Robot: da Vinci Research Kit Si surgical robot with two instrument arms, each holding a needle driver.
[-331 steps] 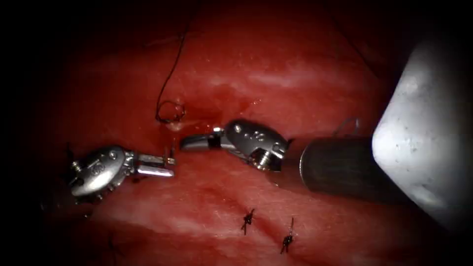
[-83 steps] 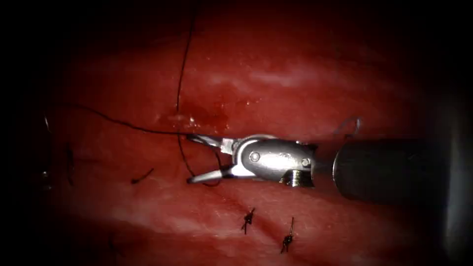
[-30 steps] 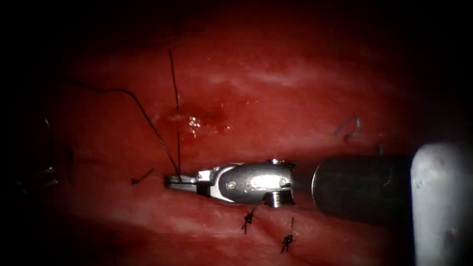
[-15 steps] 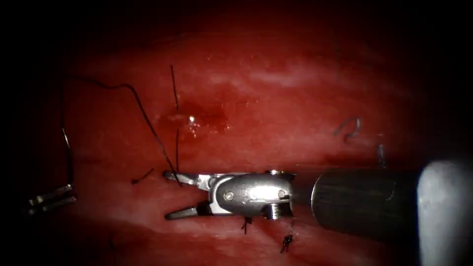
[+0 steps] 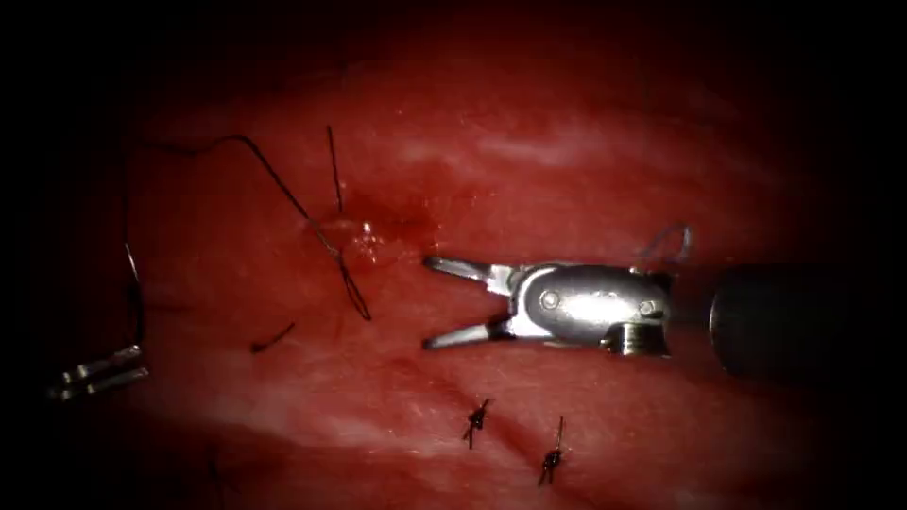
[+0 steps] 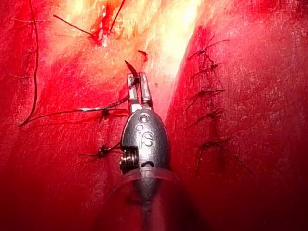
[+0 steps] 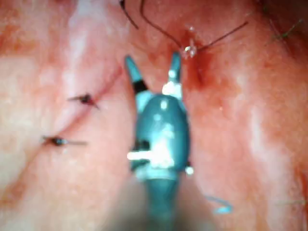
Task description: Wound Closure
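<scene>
My right tool (image 5: pixel 430 302) hovers over the tissue (image 5: pixel 567 161) with its jaws open and nothing between them, just right of a fresh stitch (image 5: pixel 364 233) wet with red fluid. Its open jaws (image 7: pixel 153 60) also point at that stitch (image 7: pixel 191 48) in the right wrist view. A short tail (image 5: pixel 333 165) stands up from the stitch. A long dark thread (image 5: pixel 248 142) arcs left and down to my left tool (image 5: pixel 142 365) at the far left, which is shut on it (image 6: pixel 137 78). I cannot pick out the needle for certain.
Two finished stitches (image 5: pixel 475 422) (image 5: pixel 551 460) sit on the cut, below the right tool. A short loose piece of thread (image 5: pixel 274 337) lies on the tissue. A pale thread end (image 5: pixel 669 244) curls beside the right tool's wrist. A row of older stitches (image 6: pixel 207 91) lies near the left tool.
The right tool's jaws, shut on two strands earlier, have opened and drawn back up and right. The strands sprang back toward the stitch. The left tool stayed in view far left.
</scene>
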